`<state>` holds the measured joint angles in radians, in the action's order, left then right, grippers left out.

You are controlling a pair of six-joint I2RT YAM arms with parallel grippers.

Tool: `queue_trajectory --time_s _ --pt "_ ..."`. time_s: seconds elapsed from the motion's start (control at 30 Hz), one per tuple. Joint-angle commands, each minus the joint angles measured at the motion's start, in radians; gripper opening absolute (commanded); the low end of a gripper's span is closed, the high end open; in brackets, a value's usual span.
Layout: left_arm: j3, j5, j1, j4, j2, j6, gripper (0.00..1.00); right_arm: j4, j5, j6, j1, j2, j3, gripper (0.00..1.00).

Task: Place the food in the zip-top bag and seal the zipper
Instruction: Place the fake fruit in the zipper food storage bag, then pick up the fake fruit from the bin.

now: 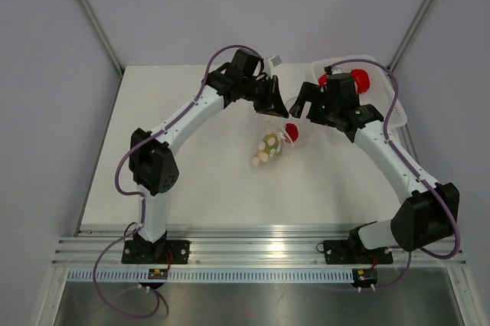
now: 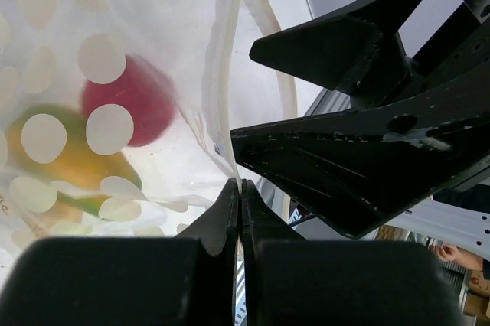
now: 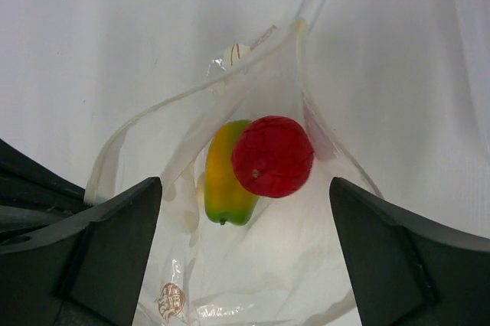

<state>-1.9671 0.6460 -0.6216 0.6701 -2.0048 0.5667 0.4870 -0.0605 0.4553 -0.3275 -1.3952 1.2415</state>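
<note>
The zip-top bag (image 1: 269,150) lies on the table with its mouth lifted toward the back. A red fruit (image 1: 291,133) and a yellow-green one (image 1: 270,145) sit inside it. My left gripper (image 1: 273,104) is shut on the bag's mouth edge, pinching the zipper strip (image 2: 230,96). Both fruits show through the dotted plastic in the left wrist view, the red one (image 2: 126,108) and the yellow-green one (image 2: 69,161). My right gripper (image 1: 302,104) is open and empty over the bag's open mouth. In the right wrist view (image 3: 245,188) its jaws straddle the red fruit (image 3: 272,156) and the yellow-green one (image 3: 223,180).
A white tray (image 1: 387,100) stands at the back right with more red fruits (image 1: 358,79) in it, partly hidden by my right arm. My two grippers are close together, the right one's fingers (image 2: 344,58) filling the left wrist view's right side.
</note>
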Motion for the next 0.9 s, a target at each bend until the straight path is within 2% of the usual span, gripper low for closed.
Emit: queue_trajectory --time_s 0.0,0.13,0.3,0.47,0.57,0.6,0.67,0.77,0.87 --pt "0.004 0.043 0.008 -0.060 0.057 0.013 0.00 -0.008 0.054 -0.029 -0.013 0.036 0.035 0.98" --pt "0.013 0.034 0.017 -0.050 0.044 0.005 0.00 -0.033 0.149 -0.067 -0.012 0.087 0.035 0.98" --pt "0.030 0.020 0.039 -0.050 0.037 0.001 0.00 -0.044 0.284 -0.092 0.013 0.082 0.078 0.85" --pt "0.022 0.003 0.052 -0.032 0.035 -0.019 0.00 -0.054 0.206 -0.029 0.203 -0.053 0.165 0.83" --pt "0.004 -0.012 0.054 -0.009 0.034 -0.037 0.00 -0.070 0.139 0.051 0.292 -0.181 0.243 0.88" --pt "-0.001 -0.020 0.054 -0.003 0.029 -0.042 0.00 -0.067 0.117 0.072 0.307 -0.253 0.269 0.93" --pt "-0.015 -0.023 0.056 0.009 0.023 -0.050 0.00 -0.068 0.105 0.134 0.320 -0.321 0.346 0.97" --pt "-0.033 -0.019 0.056 0.016 0.011 -0.057 0.00 -0.090 0.097 0.203 0.320 -0.470 0.430 0.99" --pt "-0.053 -0.013 0.056 0.028 -0.003 -0.067 0.00 -0.137 0.105 0.270 0.318 -0.543 0.489 0.99"
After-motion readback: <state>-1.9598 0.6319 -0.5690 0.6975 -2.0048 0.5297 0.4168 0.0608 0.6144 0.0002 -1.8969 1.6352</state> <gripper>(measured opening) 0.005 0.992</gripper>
